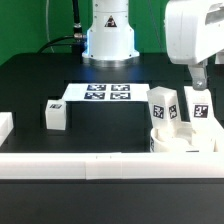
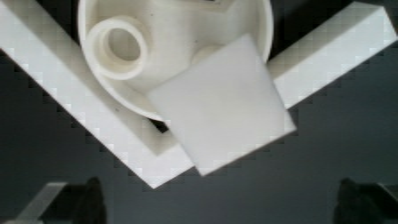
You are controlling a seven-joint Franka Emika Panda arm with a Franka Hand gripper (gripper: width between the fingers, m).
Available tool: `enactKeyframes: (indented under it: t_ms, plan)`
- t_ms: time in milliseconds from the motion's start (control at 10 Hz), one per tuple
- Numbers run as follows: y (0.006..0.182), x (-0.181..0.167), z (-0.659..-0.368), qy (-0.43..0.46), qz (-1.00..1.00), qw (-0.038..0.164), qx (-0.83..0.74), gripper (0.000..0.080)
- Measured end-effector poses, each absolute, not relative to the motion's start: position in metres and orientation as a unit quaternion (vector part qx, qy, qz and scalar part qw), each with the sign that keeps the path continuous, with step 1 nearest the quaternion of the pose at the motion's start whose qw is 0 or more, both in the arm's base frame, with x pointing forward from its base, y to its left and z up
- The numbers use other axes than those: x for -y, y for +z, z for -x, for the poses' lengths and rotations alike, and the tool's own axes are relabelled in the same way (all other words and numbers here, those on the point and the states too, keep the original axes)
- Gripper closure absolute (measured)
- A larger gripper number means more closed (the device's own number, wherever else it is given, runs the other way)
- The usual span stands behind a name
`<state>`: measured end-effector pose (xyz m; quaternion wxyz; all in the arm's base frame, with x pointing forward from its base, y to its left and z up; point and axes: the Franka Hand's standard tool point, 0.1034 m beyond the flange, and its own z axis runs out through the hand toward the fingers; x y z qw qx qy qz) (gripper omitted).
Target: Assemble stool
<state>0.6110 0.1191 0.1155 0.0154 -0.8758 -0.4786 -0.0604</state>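
Black table (image 1: 30, 85), green backdrop; marker board (image 1: 105, 92) flat mid-table. Seat (image 1: 185, 142) tucked into the corner of the rails (image 1: 90, 160), at the exterior view's right. Two legs standing on it: leg A (image 1: 163, 107) and leg B (image 1: 198, 108). Leg C (image 1: 55, 113) loose on the table, well apart, toward the exterior view's left. Gripper (image 1: 200, 76) poised just above leg B. Wrist view: fingers (image 2: 68, 205) spread wide, nothing between them, leg B below, overlapping the seat rim. Cannot tell whether leg B is fully seated. Judged: hard plastic, light, stiff, smooth-faced, probably slippery. Best gripped squarely across two flat opposite sides, about mid-height. Likely to topple if nudged off-centre.
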Motion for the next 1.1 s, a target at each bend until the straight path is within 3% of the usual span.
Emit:
enactKeyframes:
  t_ms: [200,500,1000,1100]
  plan:
    - [0.113,-0.117,-0.61,-0.059,0.851,0.012,0.521,0.0151]
    - [0.097,-0.115,-0.604,-0.044,0.782,-0.002,0.622,0.0151]
    - [0.083,-0.112,-0.598,-0.034,0.791,0.004,0.611,0.0151]
    - [0.083,-0.113,-0.598,-0.034,0.791,0.004,0.611,0.0275]
